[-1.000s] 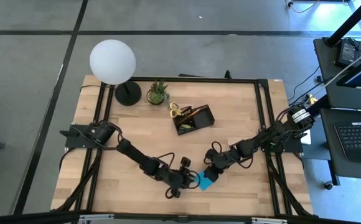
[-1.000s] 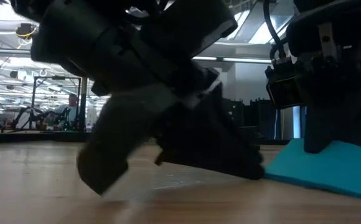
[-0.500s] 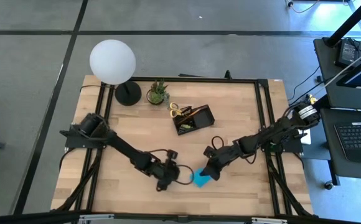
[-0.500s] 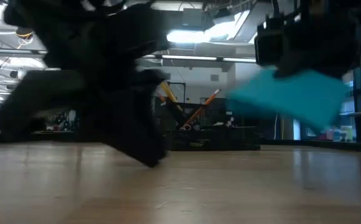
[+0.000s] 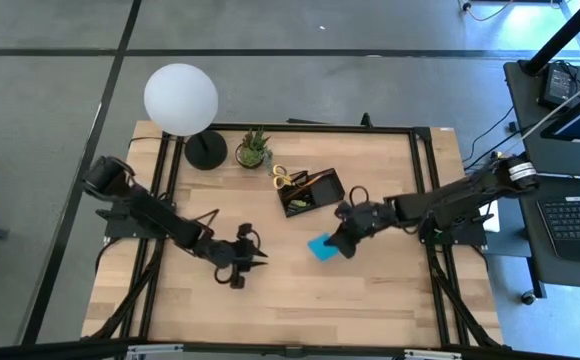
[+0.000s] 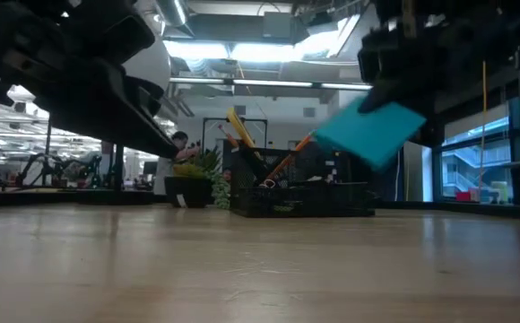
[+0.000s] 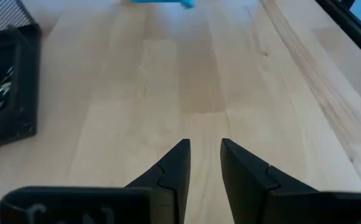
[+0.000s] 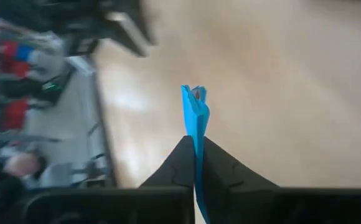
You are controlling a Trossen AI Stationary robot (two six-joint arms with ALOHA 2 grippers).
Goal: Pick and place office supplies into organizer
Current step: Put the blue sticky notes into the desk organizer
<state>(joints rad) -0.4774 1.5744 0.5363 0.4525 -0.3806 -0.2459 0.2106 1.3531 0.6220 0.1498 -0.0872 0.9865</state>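
The blue sticky-note pad point(image 5: 320, 247) hangs in the air over the table's middle, held by my shut right gripper point(image 5: 341, 243); the low view shows the pad point(image 6: 368, 132) tilted, well above the wood. Beyond it stands the black organizer point(image 5: 310, 190), holding yellow-handled scissors point(image 5: 282, 178) and upright pencils point(image 6: 298, 144). My left gripper point(image 5: 251, 259) is left of the pad, over bare wood. In the left wrist view the gripper point(image 7: 204, 155) has a narrow gap between its fingers and nothing in it. My right gripper pinches the blue pad between its two fingers, at the pad's edge point(image 8: 196, 140) nearest the wrist. The fingers come from the table's right, slanting down. The pad juts out past the fingertips, edge-on in the wrist view, tilted and lifted clear of the table.
A lamp with a white globe point(image 5: 180, 97) and round black base point(image 5: 206, 152) stands at the far left, with a small potted plant point(image 5: 253, 150) beside it. Bare wood point(image 5: 270, 300) lies between the arms and the near edge. A black frame point(image 5: 425, 200) runs along the table's sides.
My right gripper has risen and gone toward the far edge and the organizer, lifting the blue pad off the table until it hangs clear and tilted. My left gripper has drawn back toward the table's left edge, away from the pad, rising a little.
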